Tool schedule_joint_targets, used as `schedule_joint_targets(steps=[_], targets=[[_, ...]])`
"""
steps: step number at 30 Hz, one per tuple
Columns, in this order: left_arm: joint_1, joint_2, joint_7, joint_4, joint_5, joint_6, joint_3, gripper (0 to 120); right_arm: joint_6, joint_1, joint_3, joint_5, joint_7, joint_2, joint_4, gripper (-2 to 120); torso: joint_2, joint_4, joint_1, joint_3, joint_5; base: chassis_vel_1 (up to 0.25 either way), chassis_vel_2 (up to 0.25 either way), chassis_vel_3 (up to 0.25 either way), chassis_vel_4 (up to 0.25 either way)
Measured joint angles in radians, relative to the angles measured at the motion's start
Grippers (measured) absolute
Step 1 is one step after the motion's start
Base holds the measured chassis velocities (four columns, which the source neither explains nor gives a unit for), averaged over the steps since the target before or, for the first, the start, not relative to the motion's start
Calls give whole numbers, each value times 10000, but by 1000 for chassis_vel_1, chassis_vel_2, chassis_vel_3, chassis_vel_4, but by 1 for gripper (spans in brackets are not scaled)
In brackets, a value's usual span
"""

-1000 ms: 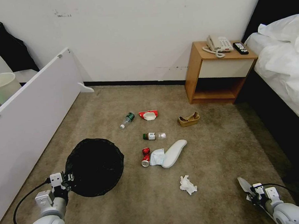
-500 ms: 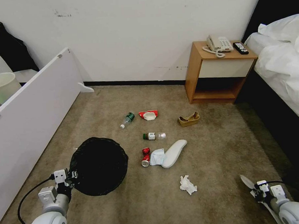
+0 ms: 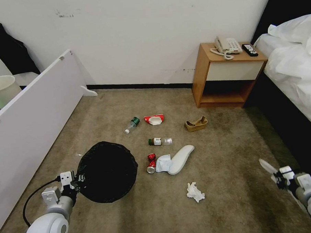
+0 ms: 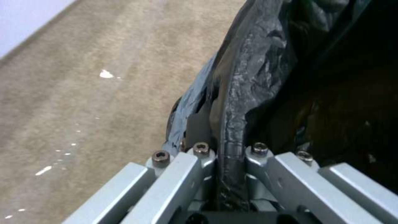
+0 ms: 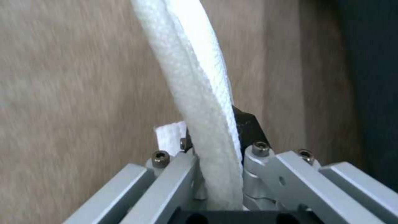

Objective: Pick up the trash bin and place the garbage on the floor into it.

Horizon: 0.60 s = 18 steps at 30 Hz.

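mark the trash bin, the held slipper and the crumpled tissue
trash bin (image 3: 108, 173): head view, on the black bag lining its mouth.
held slipper (image 5: 195, 77): right wrist view, on its white sole edge above the fingers.
crumpled tissue (image 3: 195, 192): head view, on its middle, on the carpet.

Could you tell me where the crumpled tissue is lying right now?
In the head view, the crumpled tissue lies on the carpet, just nearer the robot than the white slipper.

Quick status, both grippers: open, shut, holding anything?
Left gripper: shut on the trash bin, clamping its bag-lined rim.
Right gripper: shut on a white slipper, held above the floor.
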Motion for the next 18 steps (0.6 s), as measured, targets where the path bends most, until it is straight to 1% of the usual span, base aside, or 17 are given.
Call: schedule_joint_targets(steps=[2, 6, 8, 9, 11, 12, 14, 15, 18], targets=[[-76, 71, -113, -45, -314, 138, 134, 2, 3, -138, 435, 35, 101, -268, 472, 3, 0, 1, 0, 0, 1, 0, 0, 0, 0], [-139, 97, -205, -69, -565, 235, 194, 2, 27, -223, 773, 56, 125, -458, 811, 3, 0, 0, 0, 0, 0, 0, 0, 0, 0], [-223, 150, -332, -99, -846, 384, 220, 2, 74, -283, 1173, 94, 130, -656, 1177, 3, 0, 0, 0, -1, 5, 0, 0, 0, 0], [-223, 150, -332, -99, -846, 384, 220, 2, 74, -283, 1173, 94, 130, -656, 1177, 3, 0, 0, 0, -1, 5, 0, 0, 0, 0], [-369, 255, -435, -92, -1135, 566, 321, 2, 118, -287, 1628, 207, 129, -919, 1614, 3, 0, 1, 0, -1, 2, 0, 0, 0, 0], [-369, 255, -435, -92, -1135, 566, 321, 2, 118, -287, 1628, 207, 129, -919, 1614, 3, 0, 1, 0, -1, 2, 0, 0, 0, 0], [-606, 367, -618, -44, -1558, 831, 554, 2, 141, -288, 2128, 426, 119, -1200, 2035, 3, 0, 2, 0, -1, 4, 0, 0, 0, 0], [-606, 367, -618, -44, -1558, 831, 554, 2, 141, -288, 2128, 426, 119, -1200, 2035, 3, 0, 2, 0, -1, 4, 0, 0, 0, 0], [-998, 495, -825, 53, -1996, 1290, 918, 2, 157, -253, 2713, 838, 106, -1566, 2535, 3, 0, 0, 0, -1, 3, 0, 0, 0, 0]])
